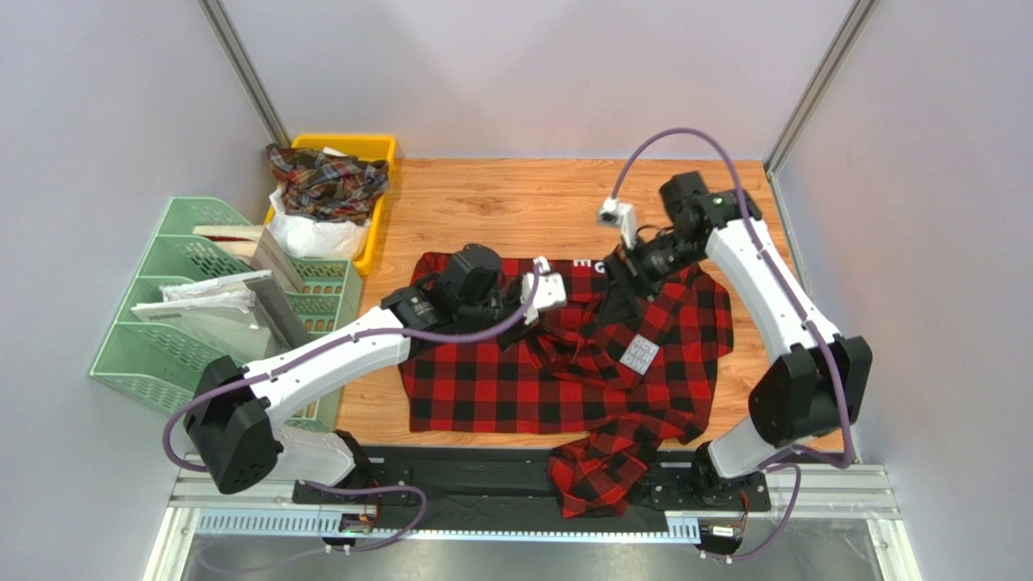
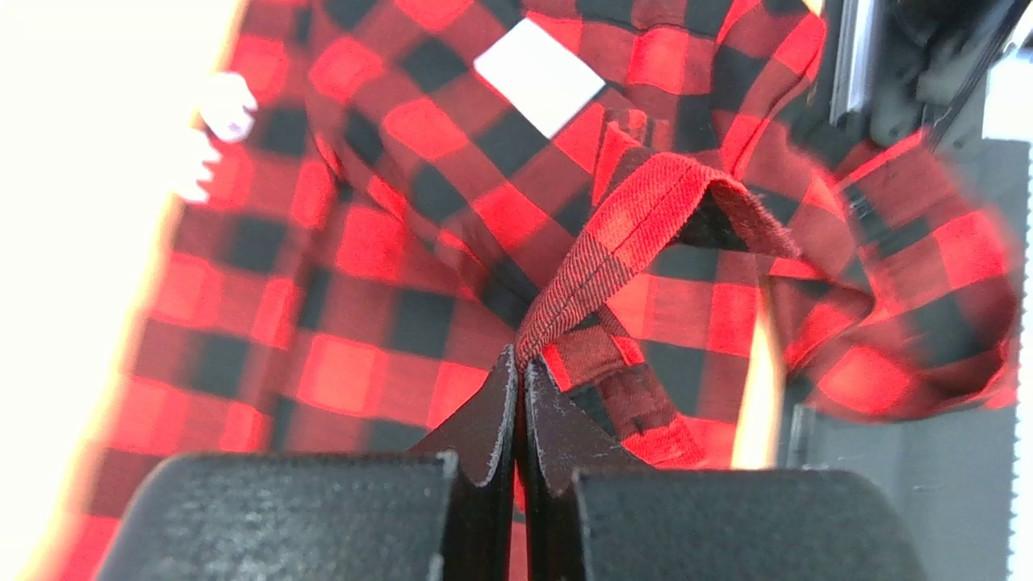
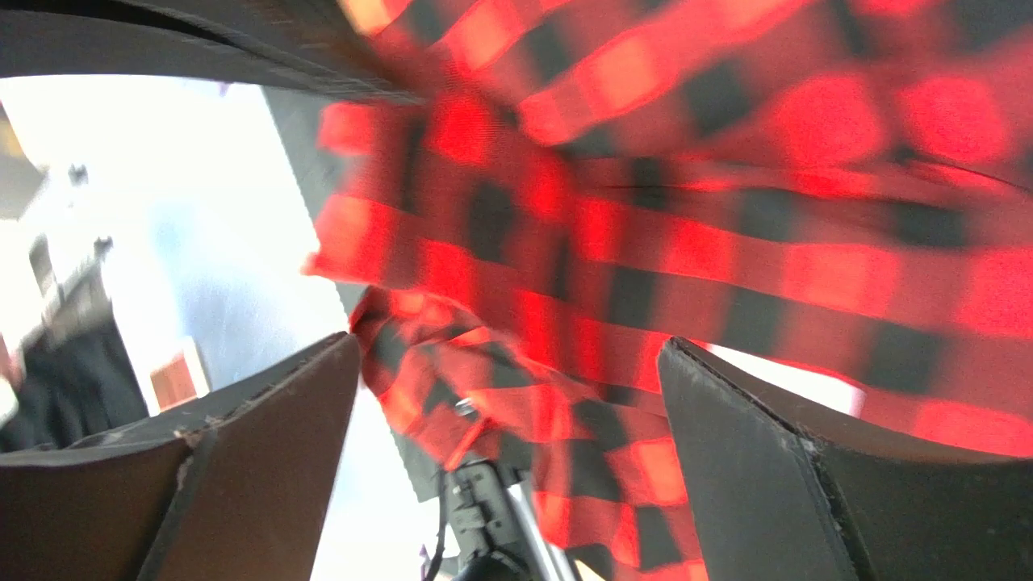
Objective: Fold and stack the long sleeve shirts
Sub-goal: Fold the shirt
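Shirt (image 1: 570, 363) — soft, rumpled buffalo-check flannel

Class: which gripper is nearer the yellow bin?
Left. The left gripper pinches the red-and-black shirt just right of the yellow bin; the right gripper stands open farther right.

Left gripper (image 2: 521, 385): jaws closed together, a hemmed strip of the shirt pinched at the tips.
Red-and-black check shirt (image 2: 364, 242): spread beneath, rumpled at right, blurred.
Hemmed edge (image 2: 643, 200): held up from the tips in a folded loop.
White label (image 2: 540, 75): laid flat on the shirt near the top.
Left margin: washed out by glare.
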Robot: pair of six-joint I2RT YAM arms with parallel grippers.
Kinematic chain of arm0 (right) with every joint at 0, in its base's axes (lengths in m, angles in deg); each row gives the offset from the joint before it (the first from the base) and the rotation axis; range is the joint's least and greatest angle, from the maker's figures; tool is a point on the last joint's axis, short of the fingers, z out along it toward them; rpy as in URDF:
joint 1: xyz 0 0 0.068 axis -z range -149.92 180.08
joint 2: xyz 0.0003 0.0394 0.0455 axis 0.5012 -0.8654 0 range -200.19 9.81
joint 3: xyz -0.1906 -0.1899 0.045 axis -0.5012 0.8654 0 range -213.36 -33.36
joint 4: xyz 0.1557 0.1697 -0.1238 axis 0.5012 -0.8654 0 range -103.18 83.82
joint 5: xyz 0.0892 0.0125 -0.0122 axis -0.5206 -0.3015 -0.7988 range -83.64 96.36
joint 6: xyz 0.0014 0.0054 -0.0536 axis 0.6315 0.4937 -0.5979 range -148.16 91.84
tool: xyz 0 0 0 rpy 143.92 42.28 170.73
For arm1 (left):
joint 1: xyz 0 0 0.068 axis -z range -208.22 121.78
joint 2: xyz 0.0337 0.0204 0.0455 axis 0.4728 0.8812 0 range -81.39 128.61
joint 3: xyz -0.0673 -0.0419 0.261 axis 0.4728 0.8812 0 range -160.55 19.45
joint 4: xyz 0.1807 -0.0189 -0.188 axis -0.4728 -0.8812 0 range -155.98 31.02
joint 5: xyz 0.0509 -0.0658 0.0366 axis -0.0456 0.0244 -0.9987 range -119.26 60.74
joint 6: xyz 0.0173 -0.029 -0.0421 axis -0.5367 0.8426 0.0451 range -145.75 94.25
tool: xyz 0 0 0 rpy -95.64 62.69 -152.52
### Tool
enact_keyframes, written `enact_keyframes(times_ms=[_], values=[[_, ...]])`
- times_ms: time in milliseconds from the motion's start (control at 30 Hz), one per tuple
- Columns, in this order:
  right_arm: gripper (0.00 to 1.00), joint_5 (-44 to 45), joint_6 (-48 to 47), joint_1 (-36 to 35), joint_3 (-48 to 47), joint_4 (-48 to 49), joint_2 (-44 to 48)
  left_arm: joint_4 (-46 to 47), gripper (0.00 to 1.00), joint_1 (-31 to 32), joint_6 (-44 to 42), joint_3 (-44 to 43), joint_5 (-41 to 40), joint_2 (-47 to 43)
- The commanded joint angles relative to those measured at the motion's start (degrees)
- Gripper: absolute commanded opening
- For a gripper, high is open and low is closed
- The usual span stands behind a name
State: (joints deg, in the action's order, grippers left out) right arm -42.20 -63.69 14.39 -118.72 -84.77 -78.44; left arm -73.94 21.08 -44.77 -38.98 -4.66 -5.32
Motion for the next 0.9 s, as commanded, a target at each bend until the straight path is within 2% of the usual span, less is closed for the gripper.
enact_keyframes(times_ms=[0, 67, 167, 400, 600, 867], values=[[0.99, 1.44, 5.62, 7.76, -6.04, -1.15, -6.65, -2.88, 0.0, -7.78, 22.07, -3.78, 8.87, 5.64], [0.93, 5.04, 8.18, 9.87, -6.04, 0.97, -8.51, -2.36, 0.0, -10.96, 29.7, -4.05, 11.69, 7.85], [0.85, 8.63, 10.12, 11.63, -5.87, 2.91, -12.46, 0.71, 0.0, -19.03, 36.23, -2.39, 12.93, 9.53], [0.85, 13.21, 11.71, 12.69, -5.43, 5.01, -15.81, 7.91, 0.0, -31.44, 40.73, 2.96, 13.28, 11.02], [0.83, 16.82, 12.5, 12.69, -5.17, 6.43, -18.45, 8.46, 0.0, -35.76, 38.89, 5.43, 12.4, 14.18], [0.79, 19.46, 12.68, 12.78, -4.2, 7.66, -18.36, 12.85, 0.0, -39.8, 41.61, 9.92, 10.64, 14.19]])
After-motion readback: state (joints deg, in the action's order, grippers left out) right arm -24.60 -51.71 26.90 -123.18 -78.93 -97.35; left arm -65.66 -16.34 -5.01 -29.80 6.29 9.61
